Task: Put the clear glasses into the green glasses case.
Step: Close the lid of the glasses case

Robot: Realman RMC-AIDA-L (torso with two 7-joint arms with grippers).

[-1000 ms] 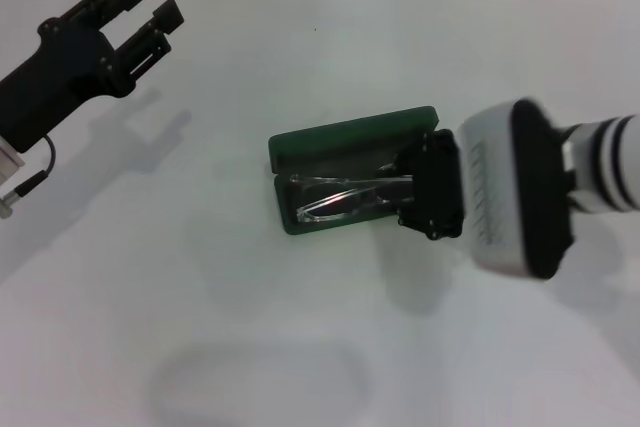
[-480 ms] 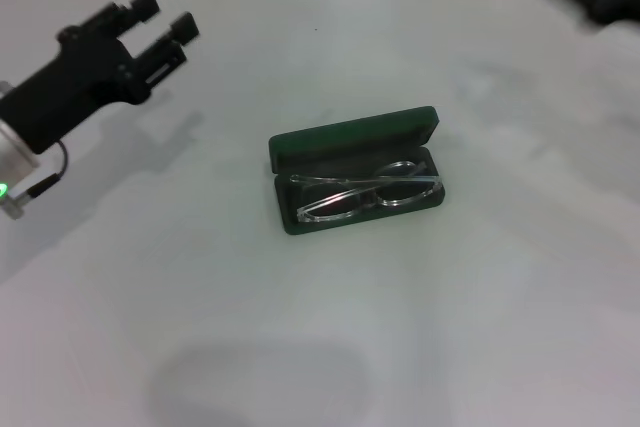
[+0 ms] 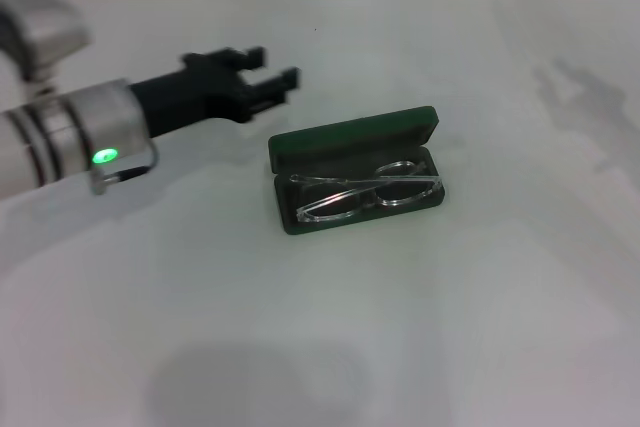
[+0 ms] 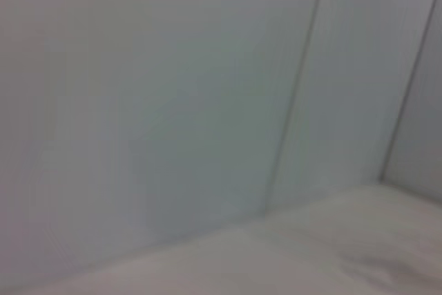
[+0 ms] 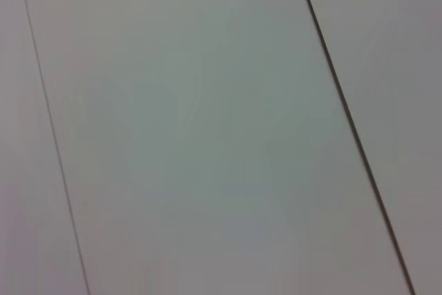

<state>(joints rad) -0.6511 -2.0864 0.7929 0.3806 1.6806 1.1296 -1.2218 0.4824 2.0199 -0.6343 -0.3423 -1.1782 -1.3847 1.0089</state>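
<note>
White table (image 3: 420, 347), bare but for one item at centre. On it, the green case (image 3: 352, 137), lid swung back and lying open toward the far side, tray facing up. Inside the tray, the glasses (image 3: 365, 194), lying lengthwise with one lens toward each end and folded arms crossing over them; seemingly seated within the walls, though one clear arm near the front wall may ride slightly high — hard to tell against the dark lining.

From the left, reaching in above the table: the left gripper (image 3: 266, 77), pointed at the case's far left corner, near it but not touching. Fingers (image 3: 276, 78) parted with a modest gap, holding nothing. Right gripper nowhere in the head view; only a faint shadow at far right. Both wrist views filled with plain wall panels and seams, no help on the fingers or the case.

Placement apparently done; likely left to do, closing the lid.

Risks, largest first. A push on the lid edge from the side instead of from behind: whole case skids across the smooth table. Lid brought down on a proud clear arm: pinched or cracked plastic, lid not latching. Fingertip dipping into the tray: glasses flicked out.
</note>
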